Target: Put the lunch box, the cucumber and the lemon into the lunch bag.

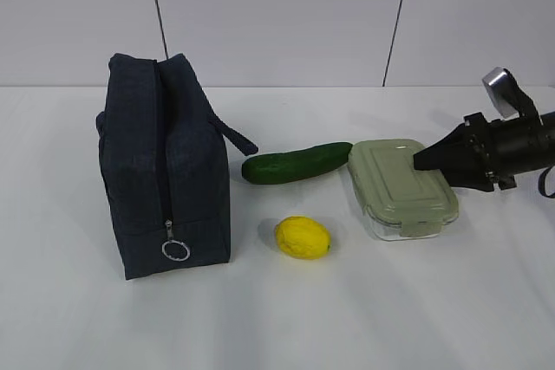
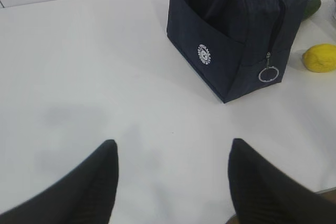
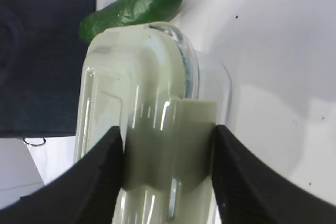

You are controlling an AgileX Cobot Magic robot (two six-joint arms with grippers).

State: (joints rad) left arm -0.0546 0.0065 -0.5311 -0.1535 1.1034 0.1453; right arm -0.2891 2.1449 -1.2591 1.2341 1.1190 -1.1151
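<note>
The navy lunch bag (image 1: 165, 162) stands upright at the left, zipper closed, its ring pull (image 1: 175, 250) hanging low at the front. Right of the bag lies the dark green cucumber (image 1: 295, 163), with the yellow lemon (image 1: 302, 237) in front of it. The lunch box (image 1: 399, 184), pale green lid up, sits further right. My right gripper (image 1: 434, 171) reaches in from the right, one finger above and one below the box's right end. In the right wrist view that gripper (image 3: 168, 135) is shut on the lunch box (image 3: 142, 93) at its lid clip. My left gripper (image 2: 173, 145) is open over bare table.
The left wrist view shows the lunch bag (image 2: 231, 30) ahead to the right, with the lemon (image 2: 320, 57) and the cucumber's tip (image 2: 312, 6) beyond it. The white table (image 1: 416, 318) runs back to a pale panelled wall.
</note>
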